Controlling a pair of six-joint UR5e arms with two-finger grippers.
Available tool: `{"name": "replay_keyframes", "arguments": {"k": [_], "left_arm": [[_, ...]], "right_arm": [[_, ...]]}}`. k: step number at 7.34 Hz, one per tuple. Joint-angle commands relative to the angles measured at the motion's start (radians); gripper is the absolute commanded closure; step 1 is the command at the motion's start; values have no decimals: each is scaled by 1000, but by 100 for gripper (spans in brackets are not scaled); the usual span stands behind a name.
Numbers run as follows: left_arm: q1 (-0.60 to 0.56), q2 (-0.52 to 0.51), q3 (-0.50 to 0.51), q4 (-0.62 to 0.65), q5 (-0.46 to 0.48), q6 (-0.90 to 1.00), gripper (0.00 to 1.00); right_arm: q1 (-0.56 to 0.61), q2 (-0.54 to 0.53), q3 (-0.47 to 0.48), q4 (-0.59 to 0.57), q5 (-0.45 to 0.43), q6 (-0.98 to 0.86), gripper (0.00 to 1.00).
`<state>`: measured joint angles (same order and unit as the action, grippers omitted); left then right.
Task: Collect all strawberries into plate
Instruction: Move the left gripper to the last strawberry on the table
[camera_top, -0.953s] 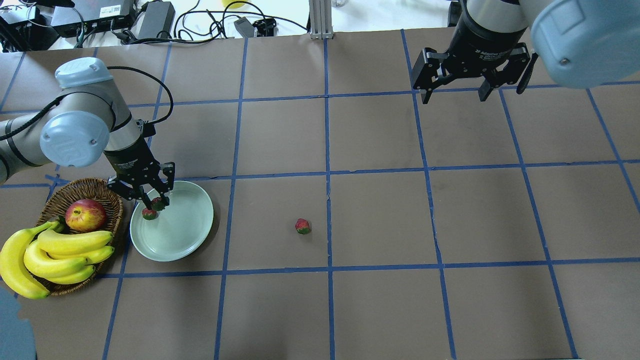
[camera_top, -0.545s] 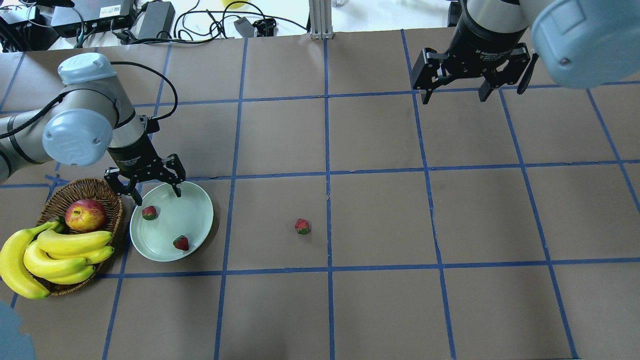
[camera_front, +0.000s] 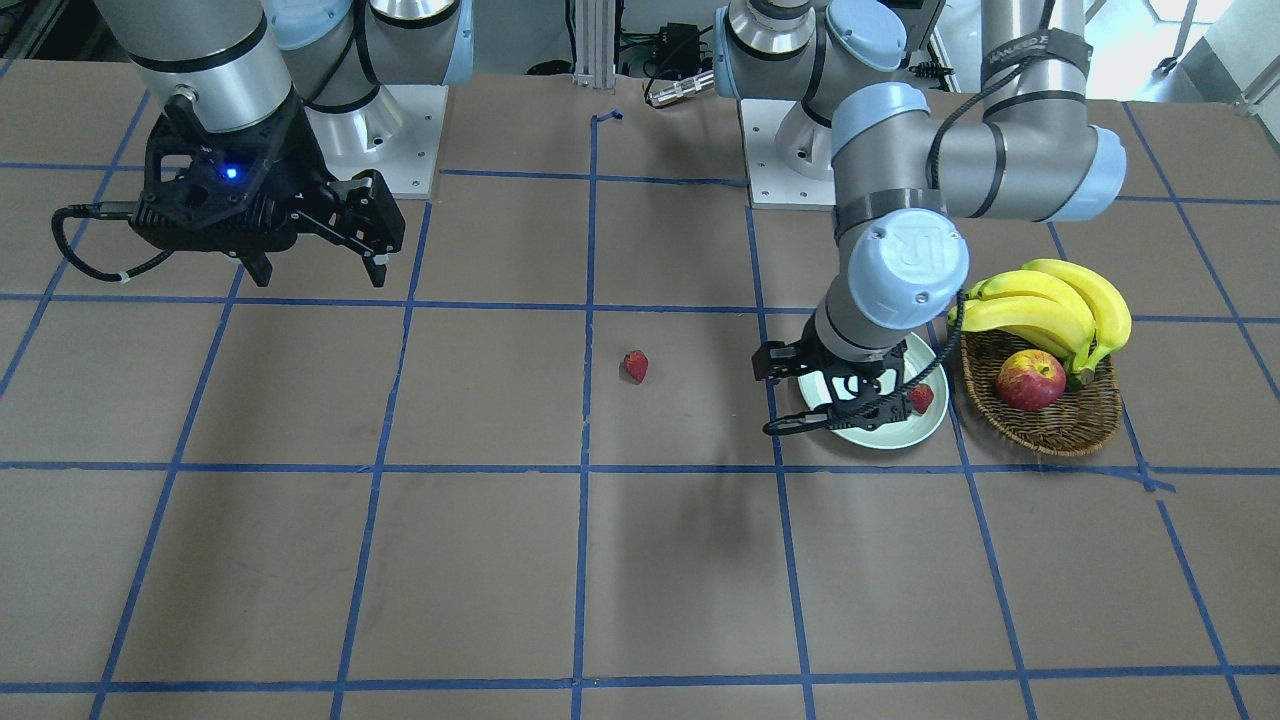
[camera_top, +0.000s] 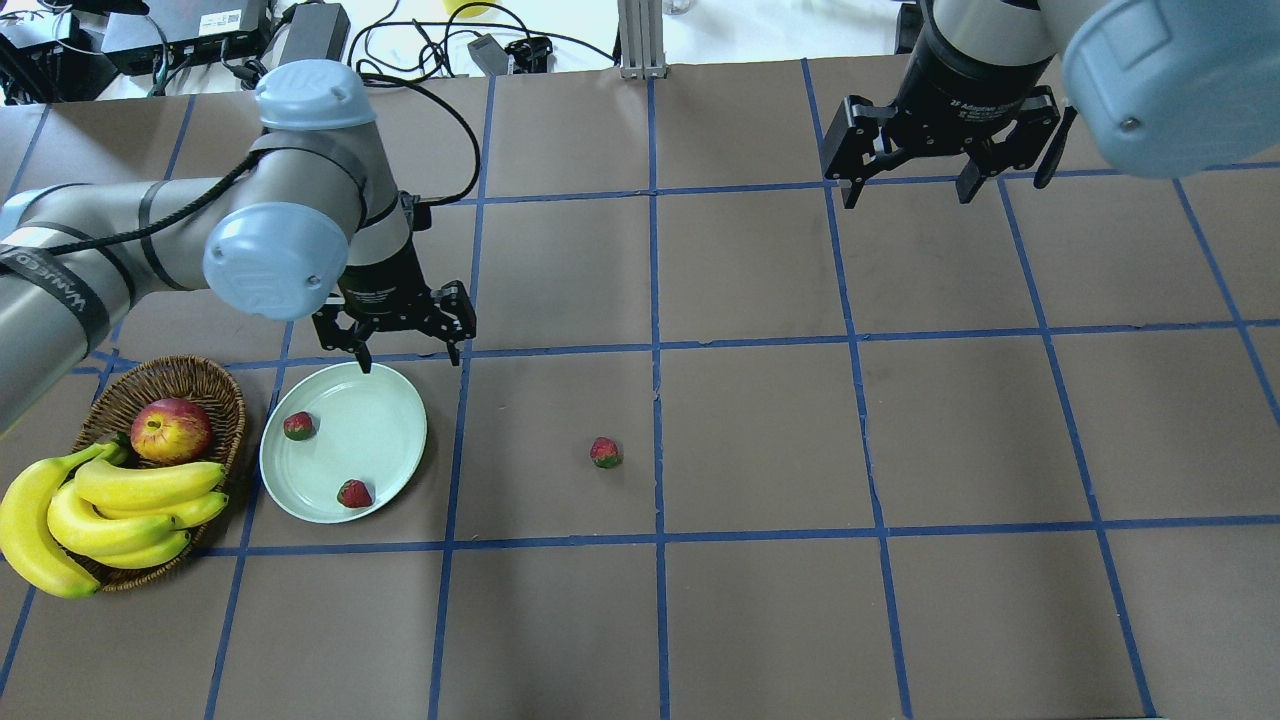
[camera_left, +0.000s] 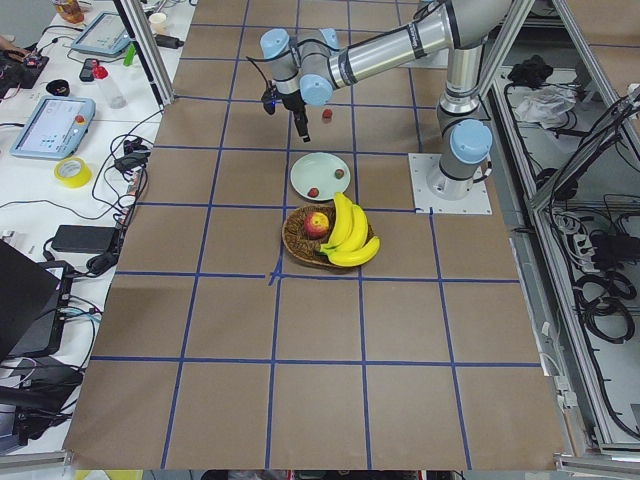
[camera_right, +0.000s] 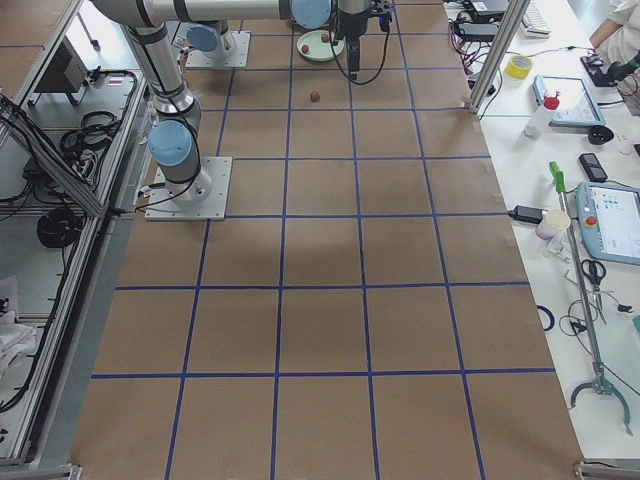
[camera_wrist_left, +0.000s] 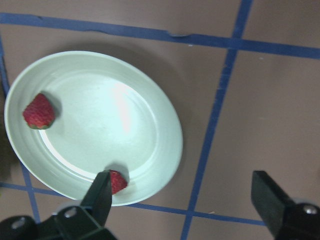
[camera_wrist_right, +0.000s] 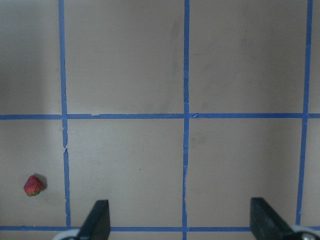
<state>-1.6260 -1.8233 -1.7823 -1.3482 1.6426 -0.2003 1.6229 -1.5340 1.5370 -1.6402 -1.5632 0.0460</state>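
Three small strawberries are seen, red with dark speckles and green tops. The first strawberry (camera_top: 298, 426) is set in the glossy mint plate (camera_top: 375, 430) by the rim nearest the wicker basket (camera_top: 200, 368). The second strawberry (camera_top: 354, 493) is set by the plate's rim nearest the robot. The third strawberry (camera_top: 605, 452) is found on the brown desk (camera_top: 760, 430), well apart from the plate. The left end effector (camera_top: 410, 358) is held spread and empty over the plate's far rim. The right end effector (camera_top: 908, 195) is spread and empty, far off.
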Motion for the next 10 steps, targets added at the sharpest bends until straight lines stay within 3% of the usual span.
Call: {"name": "replay_keyframes", "arguments": {"k": [1, 3, 5, 8, 9, 10], "left_arm": [[-99, -19, -15, 96, -159, -160, 0], [-162, -45, -87, 209, -193, -233, 0], [-166, -74, -196, 366, -363, -339, 0], [-173, -120, -209, 383, -369, -381, 3], [-182, -126, -210, 383, -369, -407, 26], [-184, -129, -216, 380, -374, -416, 56]], "right_arm": [[0, 0, 0, -1, 0, 0, 0], [-1, 0, 0, 0, -1, 0, 0], [0, 0, 0, 0, -1, 0, 0], [-1, 1, 0, 2, -1, 0, 0], [0, 0, 0, 2, -1, 0, 0], [0, 0, 0, 2, 0, 0, 0]]}}
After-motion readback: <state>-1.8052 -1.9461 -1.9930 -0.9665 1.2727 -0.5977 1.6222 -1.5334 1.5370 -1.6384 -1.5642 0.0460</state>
